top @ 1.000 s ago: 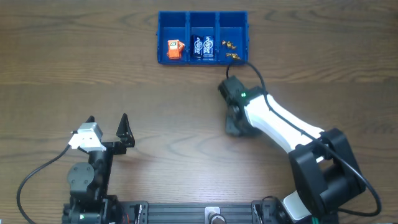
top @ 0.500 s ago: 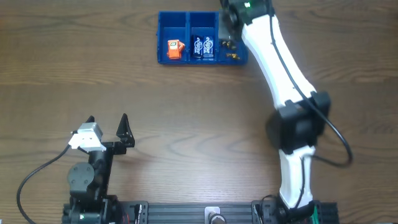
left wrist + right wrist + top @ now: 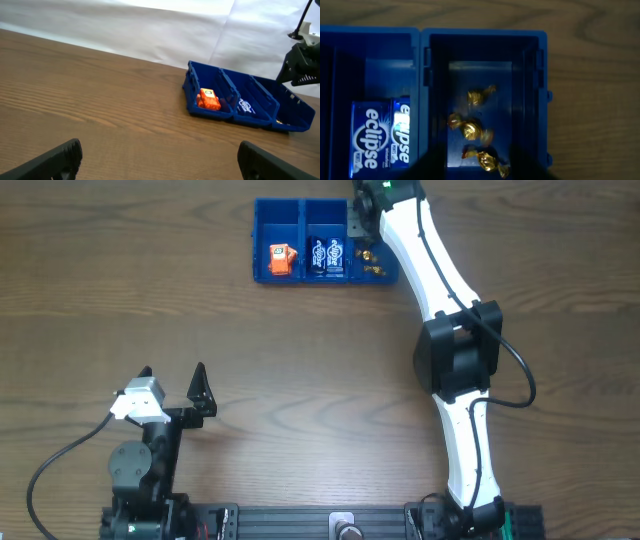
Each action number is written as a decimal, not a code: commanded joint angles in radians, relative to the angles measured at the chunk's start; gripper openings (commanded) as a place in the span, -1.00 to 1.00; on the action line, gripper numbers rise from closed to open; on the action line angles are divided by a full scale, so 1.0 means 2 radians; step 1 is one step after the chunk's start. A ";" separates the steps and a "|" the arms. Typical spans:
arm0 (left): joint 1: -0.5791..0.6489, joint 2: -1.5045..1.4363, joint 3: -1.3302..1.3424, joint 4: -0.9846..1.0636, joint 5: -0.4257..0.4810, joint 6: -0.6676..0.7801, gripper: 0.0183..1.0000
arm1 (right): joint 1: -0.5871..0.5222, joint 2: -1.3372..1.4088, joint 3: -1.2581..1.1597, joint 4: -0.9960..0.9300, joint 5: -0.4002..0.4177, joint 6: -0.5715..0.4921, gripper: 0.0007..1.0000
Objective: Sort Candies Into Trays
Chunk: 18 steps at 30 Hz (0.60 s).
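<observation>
A blue three-compartment tray (image 3: pixel 258 230) sits at the table's far edge. Two orange candy (image 3: pixel 283 260) packs lie in its left compartment, two blue mint packs (image 3: pixel 327 256) in the middle, and several gold wrapped candies (image 3: pixel 372 260) in the right. My right gripper (image 3: pixel 365 215) hangs over the right compartment. In the right wrist view its dim fingers stand open (image 3: pixel 477 152) above the gold candies (image 3: pixel 471 130), holding nothing. My left gripper (image 3: pixel 173 370) rests open near the left arm's base, far from the tray (image 3: pixel 240 107).
Bare wooden tabletop stretches between the tray and both arm bases. A white sheet covers the wall behind the tray in the left wrist view. The right arm's white links cross the table's right half.
The right arm swung from mid-table up to the tray's right compartment, then shifted slightly. The left arm stayed still.
</observation>
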State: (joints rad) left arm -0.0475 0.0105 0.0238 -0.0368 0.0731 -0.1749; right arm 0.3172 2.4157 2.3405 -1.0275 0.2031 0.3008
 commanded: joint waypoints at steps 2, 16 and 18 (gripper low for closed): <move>0.002 -0.003 -0.010 -0.017 0.008 0.007 1.00 | -0.023 -0.019 0.011 -0.016 -0.023 -0.002 0.09; 0.002 -0.003 -0.010 -0.017 0.008 0.007 1.00 | -0.097 -0.572 -0.562 0.161 -0.011 -0.048 0.54; 0.002 -0.003 -0.010 -0.017 0.008 0.007 1.00 | -0.110 -0.662 -0.652 0.187 -0.027 -0.048 0.77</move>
State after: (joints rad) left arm -0.0475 0.0093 0.0238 -0.0364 0.0727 -0.1749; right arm 0.1268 1.2739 1.2705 -0.6842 0.1795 0.2115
